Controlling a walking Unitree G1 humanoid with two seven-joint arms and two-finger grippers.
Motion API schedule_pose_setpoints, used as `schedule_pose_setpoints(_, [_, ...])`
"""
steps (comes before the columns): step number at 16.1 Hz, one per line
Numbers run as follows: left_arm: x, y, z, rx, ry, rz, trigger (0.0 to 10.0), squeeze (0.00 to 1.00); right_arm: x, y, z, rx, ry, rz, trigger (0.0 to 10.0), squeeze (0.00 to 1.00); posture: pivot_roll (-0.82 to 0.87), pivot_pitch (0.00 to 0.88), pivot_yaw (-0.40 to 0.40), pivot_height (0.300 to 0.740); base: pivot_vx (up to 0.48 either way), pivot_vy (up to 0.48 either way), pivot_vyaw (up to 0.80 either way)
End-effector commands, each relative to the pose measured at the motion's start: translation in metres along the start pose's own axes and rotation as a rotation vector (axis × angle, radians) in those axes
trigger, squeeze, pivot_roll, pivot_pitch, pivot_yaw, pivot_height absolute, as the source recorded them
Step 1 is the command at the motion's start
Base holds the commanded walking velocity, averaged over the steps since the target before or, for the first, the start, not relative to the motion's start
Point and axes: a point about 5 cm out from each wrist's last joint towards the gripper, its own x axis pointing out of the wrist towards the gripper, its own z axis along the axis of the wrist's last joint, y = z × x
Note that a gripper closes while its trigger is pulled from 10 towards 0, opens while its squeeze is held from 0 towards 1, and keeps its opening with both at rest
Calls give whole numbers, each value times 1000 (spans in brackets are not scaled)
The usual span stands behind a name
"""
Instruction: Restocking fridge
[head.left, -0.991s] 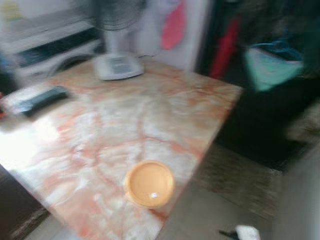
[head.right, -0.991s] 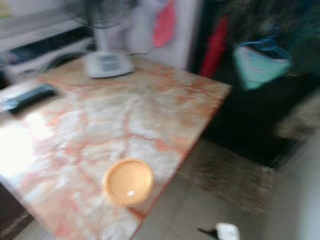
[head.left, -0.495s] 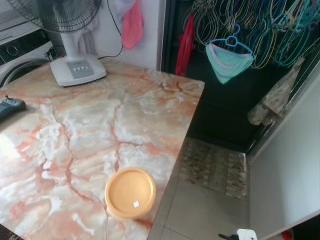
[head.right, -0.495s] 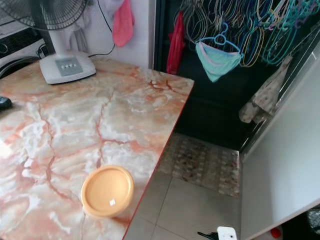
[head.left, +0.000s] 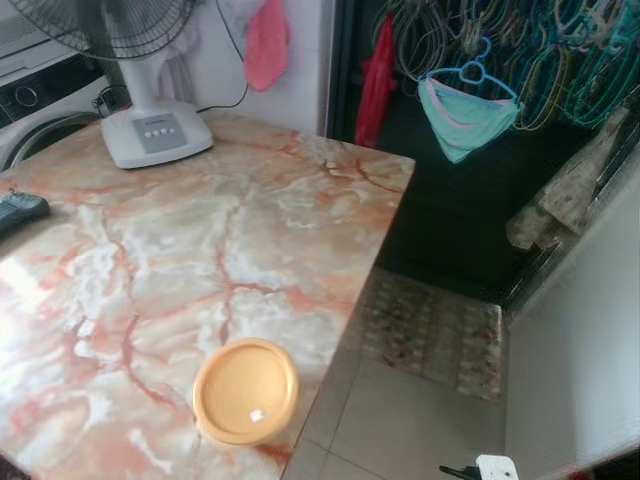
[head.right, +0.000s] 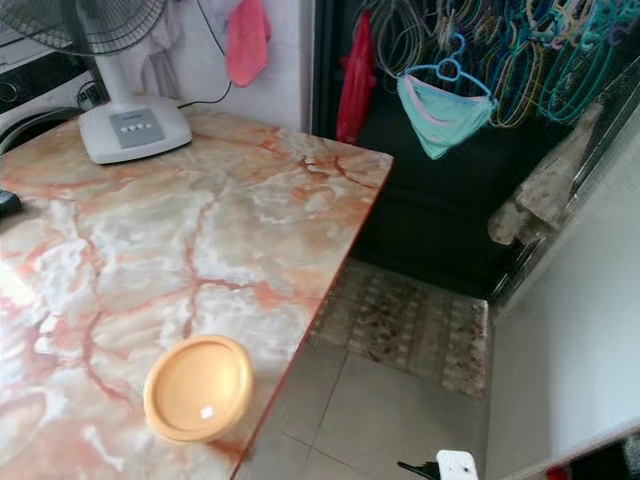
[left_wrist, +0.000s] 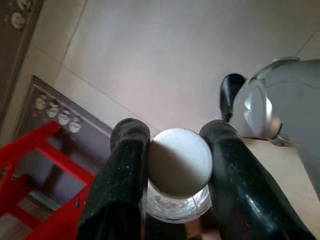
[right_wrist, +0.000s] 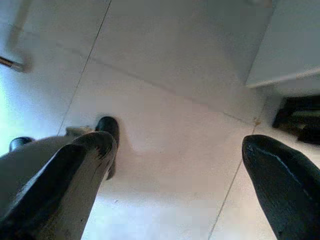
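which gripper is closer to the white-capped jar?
Left. The left gripper is shut on the jar, one finger on each side of its cap. The right gripper hangs open over bare floor tiles, with no jar between its fingers.

No readable text

No word, brand or number can be read. A small white sticker is seen on the orange lid, well in front of the fan base, whose control panel markings are too small to be read.
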Motion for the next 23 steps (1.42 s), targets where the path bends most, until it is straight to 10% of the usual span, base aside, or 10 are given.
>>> schedule_pose_setpoints(1, [-1,3,-7,2,23,7,10000,0,0,0,0,-10,0,3,10000,0,77,0,-26,740,0,-296,0])
schedule_pose_setpoints(23, [-1,0,-6,-17,23,3,10000,0,0,-1,1,-57,22,14,10000,0,79,0,-34,740,0,-107,-545])
